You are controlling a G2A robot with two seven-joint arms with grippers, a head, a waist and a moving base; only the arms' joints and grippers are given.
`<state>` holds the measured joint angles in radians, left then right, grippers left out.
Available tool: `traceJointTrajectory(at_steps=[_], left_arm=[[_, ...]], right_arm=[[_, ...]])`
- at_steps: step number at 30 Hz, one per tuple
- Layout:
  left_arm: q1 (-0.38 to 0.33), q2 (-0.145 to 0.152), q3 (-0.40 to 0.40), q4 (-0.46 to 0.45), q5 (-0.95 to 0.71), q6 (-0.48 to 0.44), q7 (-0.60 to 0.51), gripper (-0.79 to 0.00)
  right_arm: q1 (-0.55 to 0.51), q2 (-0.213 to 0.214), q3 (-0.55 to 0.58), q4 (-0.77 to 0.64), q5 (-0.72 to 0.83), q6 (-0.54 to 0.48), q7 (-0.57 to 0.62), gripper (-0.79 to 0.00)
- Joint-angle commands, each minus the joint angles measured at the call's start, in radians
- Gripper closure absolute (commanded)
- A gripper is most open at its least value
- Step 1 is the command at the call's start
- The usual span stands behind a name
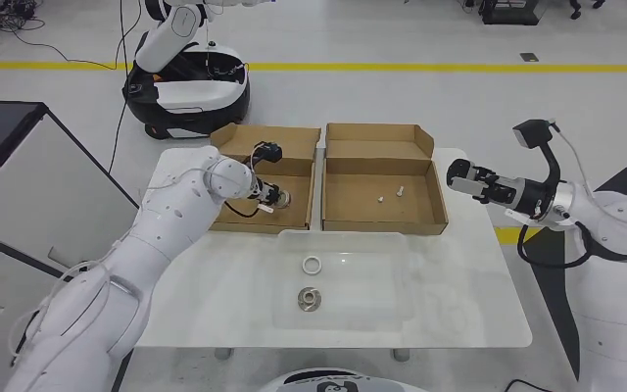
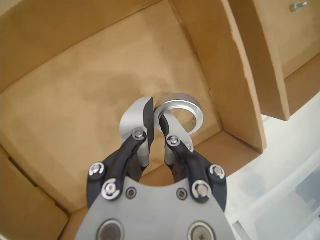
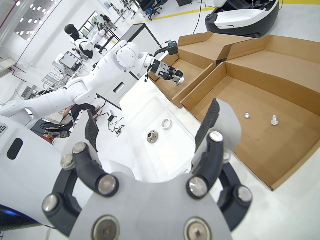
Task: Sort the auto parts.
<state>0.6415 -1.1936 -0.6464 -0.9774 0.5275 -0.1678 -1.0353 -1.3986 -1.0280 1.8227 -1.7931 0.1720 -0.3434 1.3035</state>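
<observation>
My left gripper (image 2: 156, 116) is shut on the wall of a silver metal ring (image 2: 178, 116), one finger inside it, held just above the floor of the left cardboard box (image 2: 75, 88) near a corner. From above, that gripper (image 1: 274, 196) and the ring (image 1: 283, 199) are at the box's right side. Two bolts (image 1: 400, 190) (image 1: 379, 200) lie in the right cardboard box (image 1: 382, 216). A white ring (image 1: 313, 265) and a flanged metal part (image 1: 310, 299) lie in the clear tray (image 1: 392, 294). My right gripper (image 1: 454, 178) hangs open and holds nothing, just past the right box's right wall.
The two boxes stand side by side at the table's far edge, flaps up. The clear tray sits in front of them. Another robot base (image 1: 191, 93) is parked on the floor behind the table, and a light grey cabinet with a dark top (image 1: 39, 186) stands to the left.
</observation>
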Motion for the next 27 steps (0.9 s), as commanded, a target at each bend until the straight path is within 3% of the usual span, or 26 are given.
traceJointTrajectory(at_steps=[1,15,22,26,27], left_arm=[[-0.001,-0.005,0.005,0.015,0.002,0.002,0.005,0.0],[-0.024,-0.042,0.036,0.08,0.028,-0.024,0.013,0.0],[-0.031,-0.053,0.037,0.1,0.039,-0.03,0.01,-0.068],[-0.033,-0.055,0.031,0.106,0.042,-0.033,0.012,-0.345],[-0.033,-0.056,0.029,0.107,0.042,-0.033,0.009,-0.462]], right_arm=[[0.0,0.0,0.0,0.0,0.0,0.0,0.0,-0.785],[0.0,0.0,0.0,0.0,0.0,0.0,0.0,-0.785],[0.0,0.0,0.0,0.0,0.0,0.0,0.0,-0.785],[0.0,0.0,0.0,0.0,0.0,0.0,0.0,-0.785],[0.0,0.0,0.0,0.0,0.0,0.0,0.0,-0.785]])
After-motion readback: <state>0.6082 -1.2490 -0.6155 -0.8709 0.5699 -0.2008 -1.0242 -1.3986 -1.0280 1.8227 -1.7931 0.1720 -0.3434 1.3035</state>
